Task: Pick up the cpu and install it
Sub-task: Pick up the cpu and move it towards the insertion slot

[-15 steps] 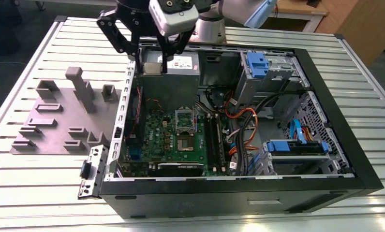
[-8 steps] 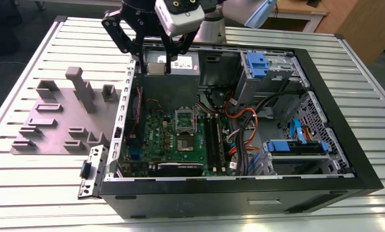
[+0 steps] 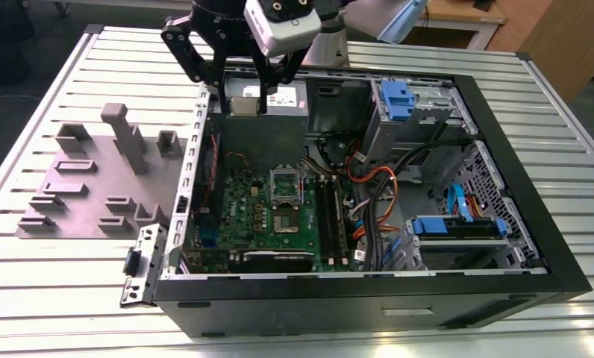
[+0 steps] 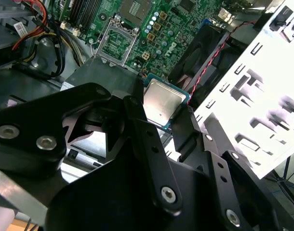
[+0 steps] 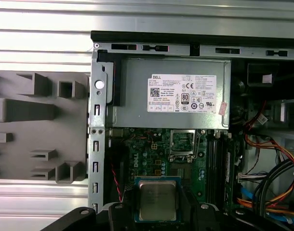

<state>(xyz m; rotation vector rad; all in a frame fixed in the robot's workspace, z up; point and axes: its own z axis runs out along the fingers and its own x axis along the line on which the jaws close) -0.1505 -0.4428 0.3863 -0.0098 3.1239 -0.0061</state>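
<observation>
A ribbed metal counter carries an open computer case lying on its side, with a grey fixture block on the exterior view's left. The claw is clamped on the cpu, gripping two opposite edges. This hold keeps the chip level, metal top upward, so the contact side presumably faces the motherboard. The cpu hangs clear of the board, touching nothing but the claw. The power supply lies below the claw in the exterior view. The socket sits lower than the claw and well apart from it, toward the case's middle. It appears uncovered and holds no chip, so installation is not yet done.
</observation>
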